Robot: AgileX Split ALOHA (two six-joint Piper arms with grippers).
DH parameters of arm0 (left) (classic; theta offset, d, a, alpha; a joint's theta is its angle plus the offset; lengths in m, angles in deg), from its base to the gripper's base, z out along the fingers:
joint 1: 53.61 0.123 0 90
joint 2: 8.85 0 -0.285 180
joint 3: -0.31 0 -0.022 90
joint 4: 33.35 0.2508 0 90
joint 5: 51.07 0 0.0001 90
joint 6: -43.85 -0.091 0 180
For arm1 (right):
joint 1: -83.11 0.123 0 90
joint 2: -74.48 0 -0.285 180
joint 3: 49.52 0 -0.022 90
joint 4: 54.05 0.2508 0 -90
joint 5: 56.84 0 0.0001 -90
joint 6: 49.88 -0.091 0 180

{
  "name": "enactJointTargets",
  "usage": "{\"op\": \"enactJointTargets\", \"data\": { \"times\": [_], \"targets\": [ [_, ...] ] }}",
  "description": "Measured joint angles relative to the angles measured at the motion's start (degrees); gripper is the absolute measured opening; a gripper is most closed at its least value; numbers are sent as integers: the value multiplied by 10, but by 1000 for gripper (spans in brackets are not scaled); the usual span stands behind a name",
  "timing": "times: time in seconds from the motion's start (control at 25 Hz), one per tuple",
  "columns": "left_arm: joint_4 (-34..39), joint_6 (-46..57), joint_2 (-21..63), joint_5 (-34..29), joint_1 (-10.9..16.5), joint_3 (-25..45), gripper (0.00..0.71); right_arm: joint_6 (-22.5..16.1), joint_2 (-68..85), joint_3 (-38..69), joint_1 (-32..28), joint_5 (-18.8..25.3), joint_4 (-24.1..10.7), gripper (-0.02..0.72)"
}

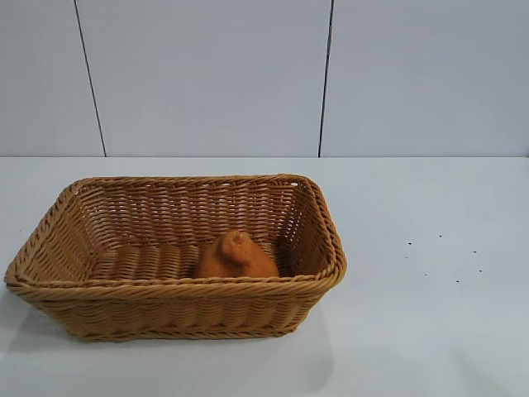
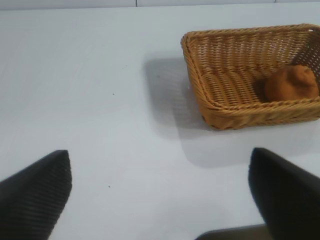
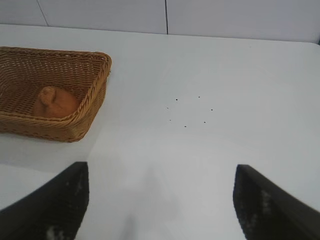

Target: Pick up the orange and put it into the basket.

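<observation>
The orange (image 1: 235, 257), matte orange-brown with a knobbly bump on top, lies inside the tan woven basket (image 1: 50, 222), close to its front wall and right of the middle. It also shows in the basket (image 2: 200, 85) as the orange (image 2: 291, 83) in the left wrist view, and as the orange (image 3: 54, 103) in the basket (image 3: 97, 90) in the right wrist view. My left gripper (image 2: 160, 172) hangs open over bare table, well away from the basket. My right gripper (image 3: 160, 187) is open too, empty, off to the basket's other side. Neither arm shows in the exterior view.
The white table (image 1: 430, 331) stretches around the basket, with a few small dark specks (image 1: 450, 263) to its right. A pale panelled wall (image 1: 207, 74) stands behind the table.
</observation>
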Motion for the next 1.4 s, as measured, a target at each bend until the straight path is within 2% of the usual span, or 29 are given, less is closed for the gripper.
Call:
{"op": "enactJointTargets", "data": {
  "times": [0.28,0.64,1.24,1.4],
  "targets": [
    [0,0,0,0,0,0,689,0,0,0,-12,0,1,545],
    [0,0,0,0,0,0,689,0,0,0,-122,-1,1,545],
    [0,0,0,0,2,0,689,0,0,0,-138,-1,2,545],
    [0,0,0,0,2,0,689,0,0,0,-138,-1,-9,545]
  ]
}}
